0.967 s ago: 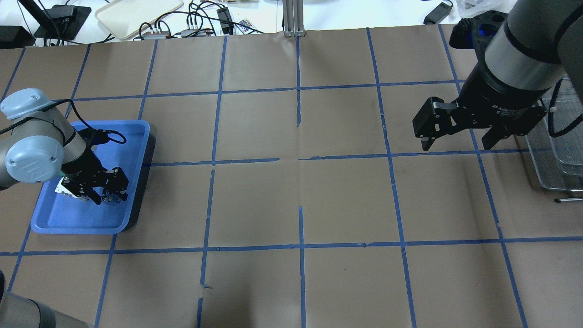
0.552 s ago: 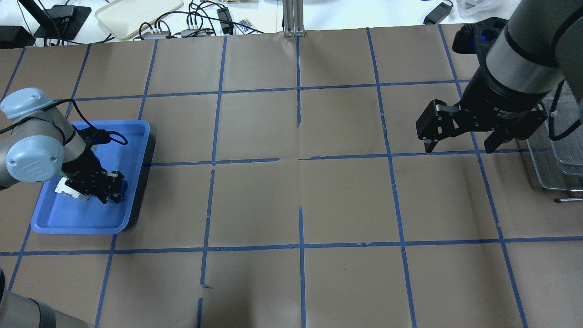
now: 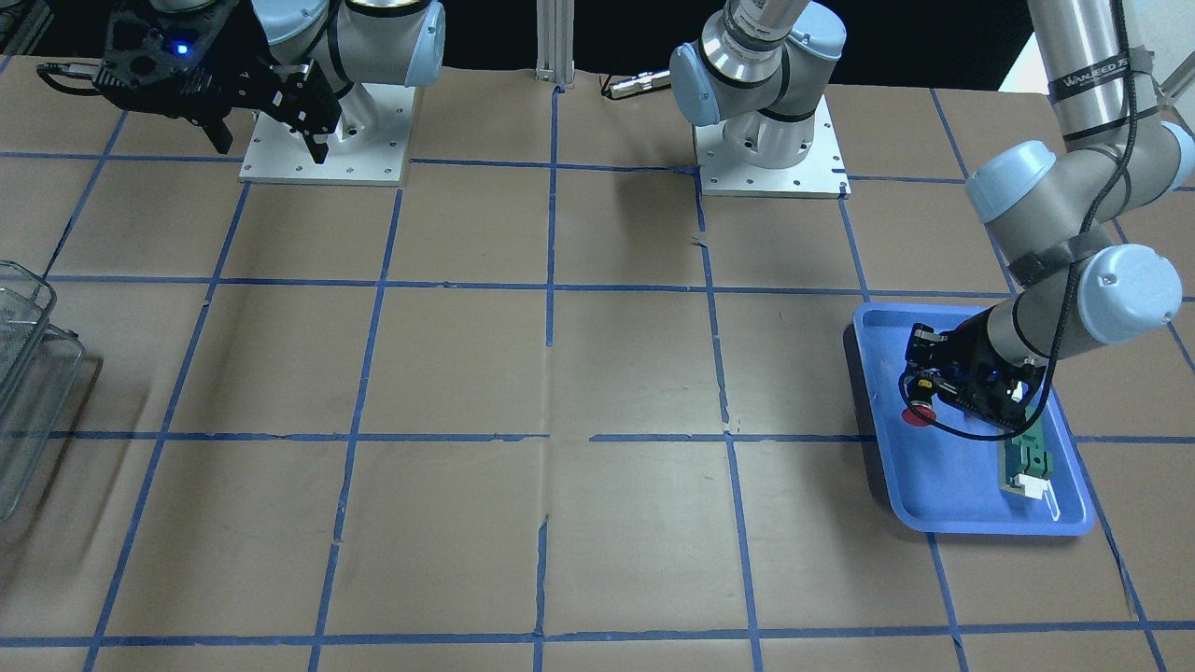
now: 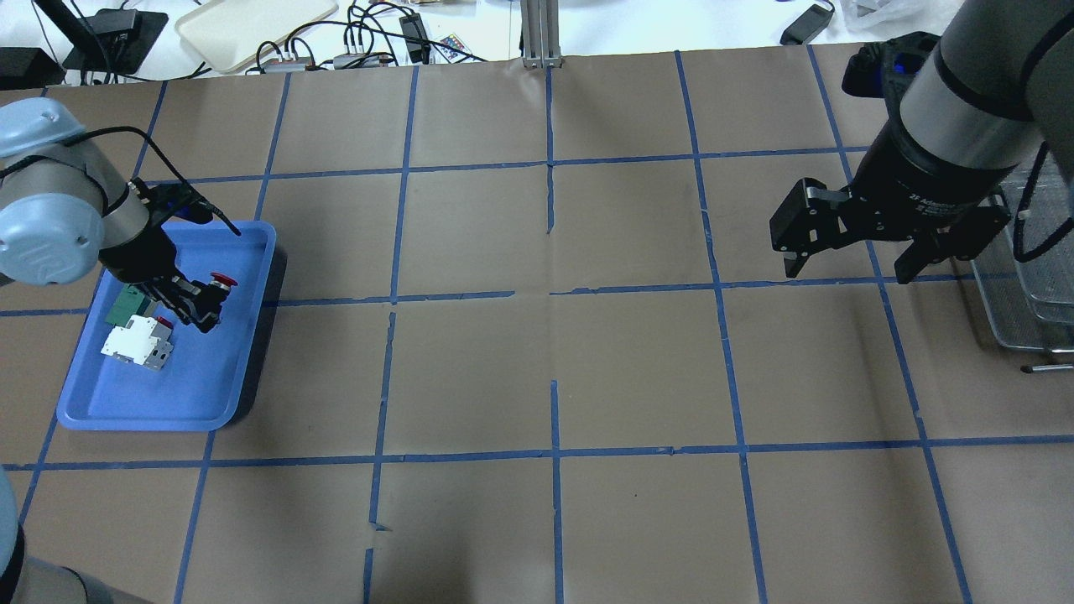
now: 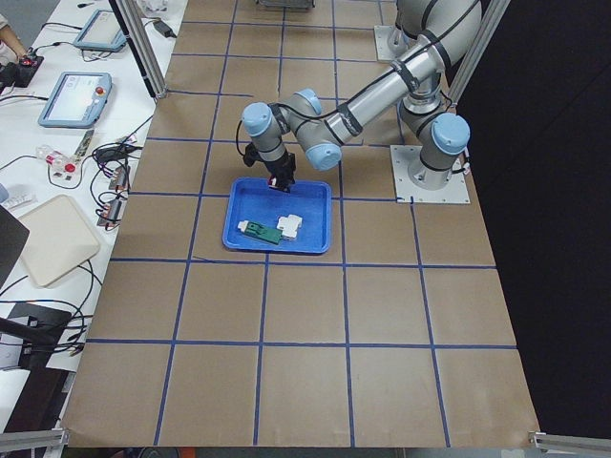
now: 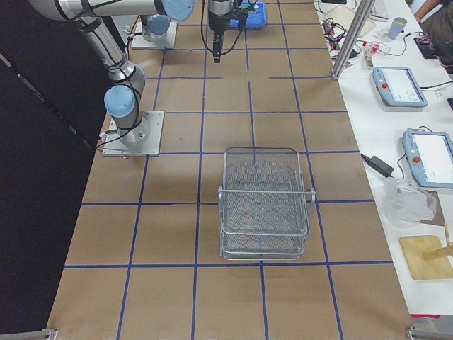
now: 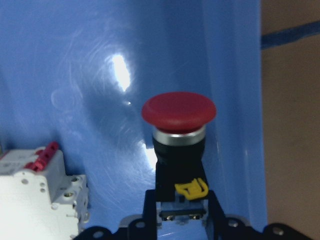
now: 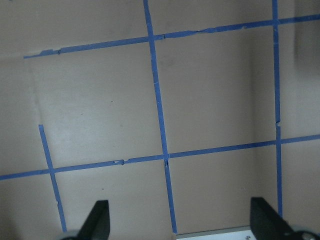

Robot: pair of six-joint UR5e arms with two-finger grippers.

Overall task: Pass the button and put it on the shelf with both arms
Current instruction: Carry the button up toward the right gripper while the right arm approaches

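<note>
My left gripper is shut on the button and holds it by its black body above the blue tray. In the left wrist view the red cap stands out ahead of the gripper, clear of the tray floor. The front view shows the button hanging at the left gripper. My right gripper is open and empty, raised over the table on the right, next to the wire shelf. The shelf shows whole in the exterior right view.
A white block switch and a green flat part lie in the tray. Brown paper with a blue tape grid covers the table. Cables and a beige tray lie beyond the far edge.
My left gripper has shut on the button and lifted it out of the tray, moving toward the tray's far side. The right gripper has shifted slightly and stays open.
</note>
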